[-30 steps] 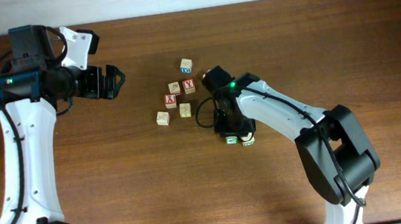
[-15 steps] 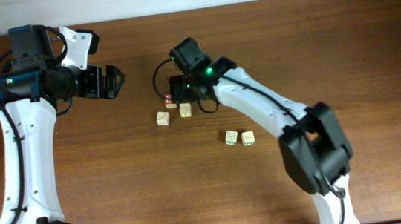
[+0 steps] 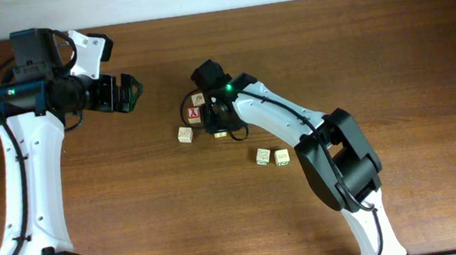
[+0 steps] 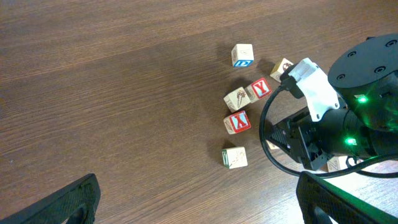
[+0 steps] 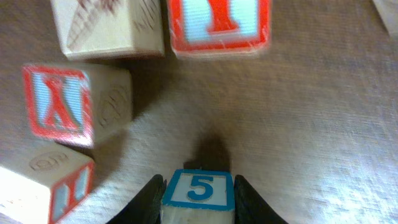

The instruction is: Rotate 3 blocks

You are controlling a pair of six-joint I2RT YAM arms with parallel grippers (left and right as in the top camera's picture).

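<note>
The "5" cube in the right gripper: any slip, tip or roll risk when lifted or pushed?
Probably rigid and light: the "5" cube looks like small solid wood. Its flat sides sit square between the fingers of the right gripper, so slipping seems unlikely. Pushed, it should slide on the wooden table rather than roll.

Cubes, 9 tot. across views. Red tops x2: Y cube [image 4: 258,89], X cube [image 3: 194,114], both ahead of R gripper [image 5: 198,202] fingers. Blue print x2: D cube [image 4: 242,55], 5 cube [image 5: 200,185] betw. those fingers. Green print x2, behind them: near green cube [image 3: 262,155], far green cube [image 3: 282,157]. Pale tops x3: cone cube [image 5: 106,28], side cube [image 3: 185,134], half-hidden cube [image 4: 283,67]. Grippers x2, incl. L gripper [image 3: 132,92].
</note>
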